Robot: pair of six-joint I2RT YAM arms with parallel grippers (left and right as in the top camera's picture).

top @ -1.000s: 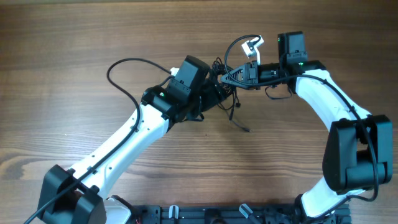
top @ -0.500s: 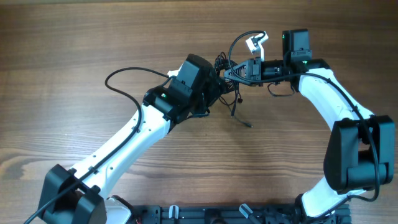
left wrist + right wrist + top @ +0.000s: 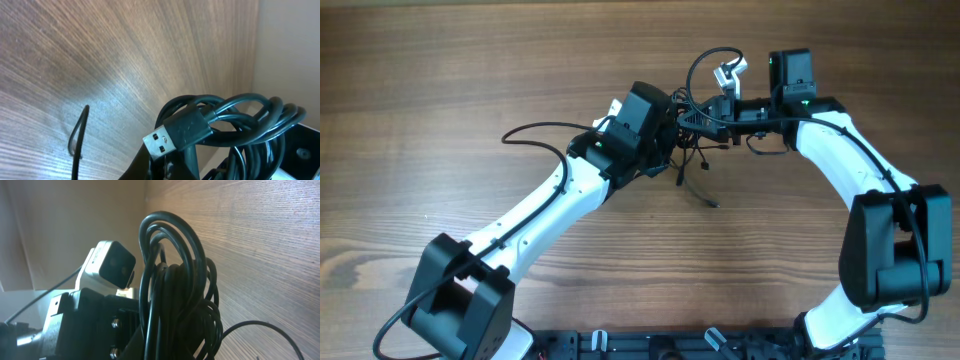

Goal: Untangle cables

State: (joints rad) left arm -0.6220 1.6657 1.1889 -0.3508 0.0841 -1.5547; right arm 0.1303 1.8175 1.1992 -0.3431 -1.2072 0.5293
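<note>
The cables (image 3: 686, 128) are a small black bunch held above the wooden table (image 3: 470, 60) between my two grippers. My left gripper (image 3: 670, 130) is shut on the bunch's left side. In the left wrist view its dark fingertips (image 3: 150, 162) pinch a cord just under a USB plug (image 3: 162, 142), with looped cords (image 3: 240, 112) beside it. My right gripper (image 3: 704, 118) is shut on the right side. The right wrist view shows tall cord loops (image 3: 172, 275) rising from its jaws. One loop arcs up behind, and a loose end (image 3: 705, 195) trails toward me.
The left arm's thicker black cable (image 3: 535, 130) bows out over the table to the left. The left arm's white wrist camera (image 3: 107, 262) sits close beside the bunch. A thin cord loop (image 3: 77, 137) hangs low on the left of the left wrist view.
My left gripper has moved right into the bunch and shut on a cord. The right gripper has kept its grip and barely moved.
</note>
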